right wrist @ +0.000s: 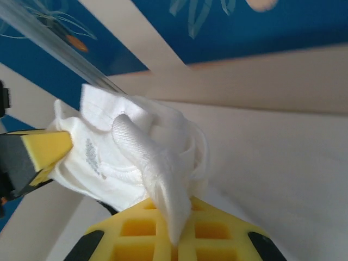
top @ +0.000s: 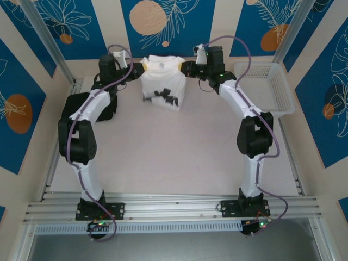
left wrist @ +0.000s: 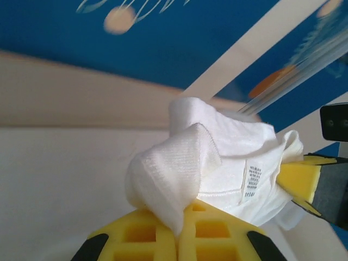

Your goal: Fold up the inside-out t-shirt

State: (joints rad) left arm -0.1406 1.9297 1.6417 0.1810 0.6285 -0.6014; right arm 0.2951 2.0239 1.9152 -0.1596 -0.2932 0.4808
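Setting: a robotics laboratory test cell. Indicators: a pale work table [top: 174, 157] bounded by aluminium extrusion rails [top: 174, 209] and slanted frame posts [top: 48, 41]. A left arm [top: 81, 130] and a right arm [top: 253, 136] are bolted to the near rail. Printed blue leaf-pattern backdrop panels [top: 163, 22] enclose the cell. A white plastic basket [top: 285, 95] stands at the right.

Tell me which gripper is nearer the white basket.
Right. The right gripper, shut on the t-shirt, sits well to the left of the basket; the left gripper holds the shirt's opposite side, farther from it.
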